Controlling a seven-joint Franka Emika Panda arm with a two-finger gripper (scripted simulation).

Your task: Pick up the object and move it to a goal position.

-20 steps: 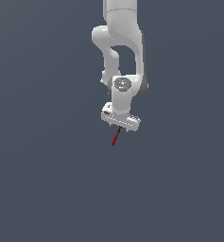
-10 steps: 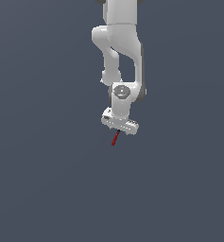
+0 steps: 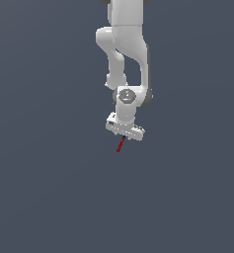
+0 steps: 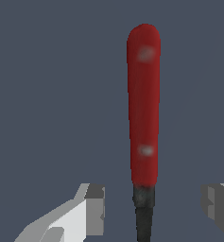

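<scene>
The white gripper (image 3: 123,137) hangs above the plain grey surface (image 3: 49,197), the dark-red stick (image 3: 120,145) lying beneath it — its blackish end between the jaws, which stand apart in the wrist view, neither touching.

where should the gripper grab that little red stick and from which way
Grip the stick across its narrow width near the blackish end, where it lies between the fingers. Come straight down from above: it is a thin, straight rod. The gripper is open, fingers clear of it.
</scene>
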